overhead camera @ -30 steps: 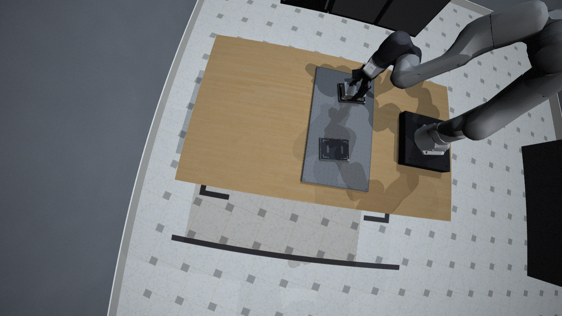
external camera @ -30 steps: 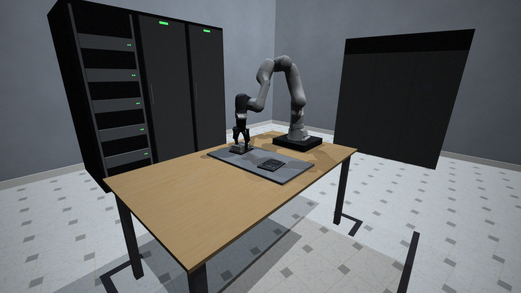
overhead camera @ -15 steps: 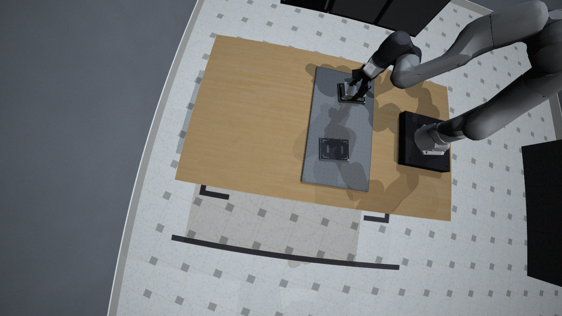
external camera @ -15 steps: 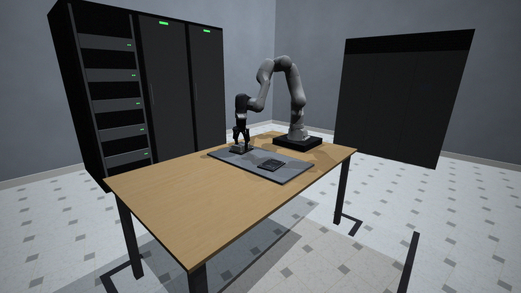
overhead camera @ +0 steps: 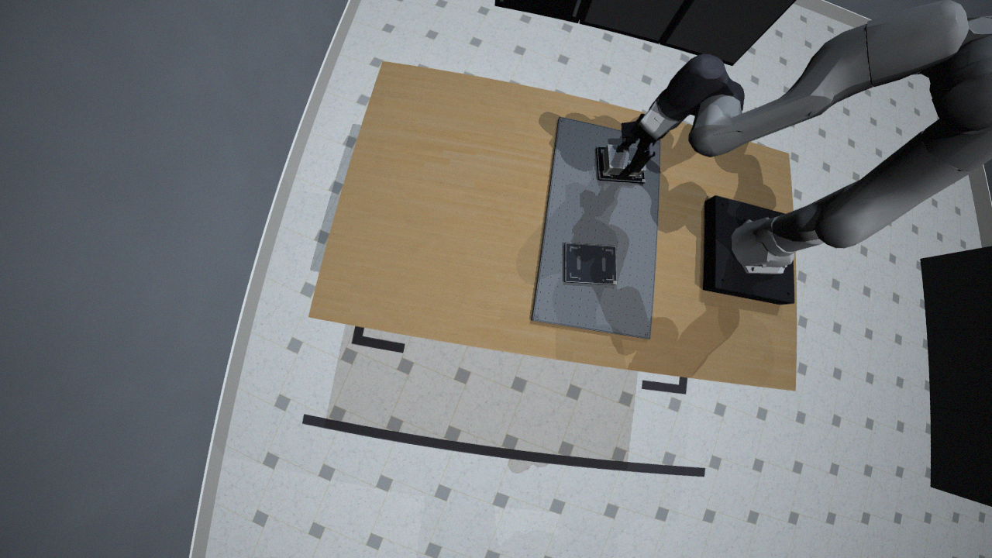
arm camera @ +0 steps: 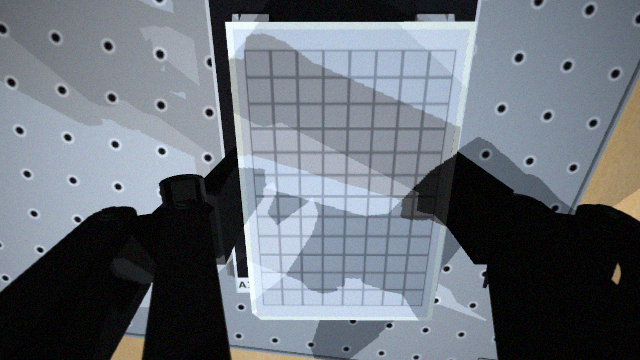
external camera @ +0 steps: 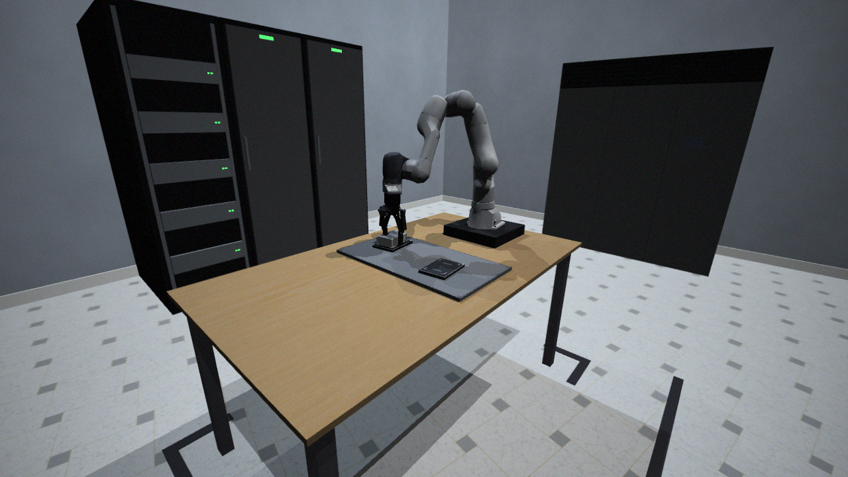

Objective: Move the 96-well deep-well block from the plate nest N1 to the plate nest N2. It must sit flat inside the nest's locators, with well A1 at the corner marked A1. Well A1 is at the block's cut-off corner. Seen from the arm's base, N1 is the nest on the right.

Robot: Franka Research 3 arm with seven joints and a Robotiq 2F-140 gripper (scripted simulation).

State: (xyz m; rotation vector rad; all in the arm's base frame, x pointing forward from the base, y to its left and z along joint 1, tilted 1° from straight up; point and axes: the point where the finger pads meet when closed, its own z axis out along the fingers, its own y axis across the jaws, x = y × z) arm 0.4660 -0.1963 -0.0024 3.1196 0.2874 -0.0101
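The clear 96-well deep-well block [overhead camera: 619,164] [external camera: 389,239] [arm camera: 345,125] sits in the black plate nest N1 [arm camera: 216,75] at one end of the grey perforated deck plate [overhead camera: 596,305] [external camera: 474,278] [arm camera: 100,150]. In the wrist view its cut-off corner is at the lower left, next to the nest's A1 label [arm camera: 243,285]. My gripper [overhead camera: 628,156] [external camera: 392,232] [arm camera: 340,166] reaches straight down over the block, with its black fingers pressed against the two long sides. The plate nest N2 [overhead camera: 589,264] [external camera: 441,267] lies empty further along the deck plate.
The deck plate lies on a wooden table [overhead camera: 429,208] [external camera: 296,326]. The arm's black base block [overhead camera: 718,235] [external camera: 483,232] stands beside the deck plate. Dark server cabinets [external camera: 237,148] stand behind the table and a black panel [external camera: 652,159] stands to the right.
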